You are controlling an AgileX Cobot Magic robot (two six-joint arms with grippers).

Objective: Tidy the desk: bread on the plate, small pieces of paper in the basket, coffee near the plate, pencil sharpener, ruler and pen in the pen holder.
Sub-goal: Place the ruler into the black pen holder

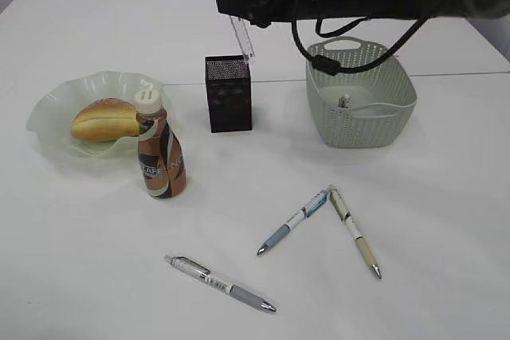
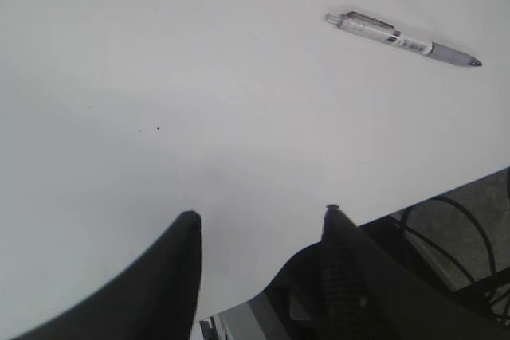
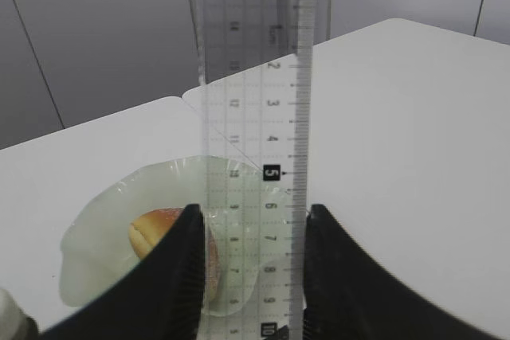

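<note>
White desk (image 1: 96, 276), seam running across it behind the black mesh pen holder (image 1: 229, 95). Left: wavy pale green plate (image 1: 56, 109) w/ coffee bottle (image 1: 162, 157) standing just in front, at its rim. Pen holder upright approx. centre. Right of that, grey-green basket (image 1: 360, 109), handle twd the back. Front area: 3 pens lying flat, one alone at front (image 1: 219, 283), two others (image 1: 293, 220) (image 1: 355, 231) w/ their back ends meeting in a V.

Three pens (image 1: 220, 283) – one ruler (image 3: 259, 157), bread (image 1: 103, 119), plate (image 1: 56, 109), coffee (image 1: 162, 157), basket (image 1: 362, 97), pen holder (image 1: 229, 95).
</note>
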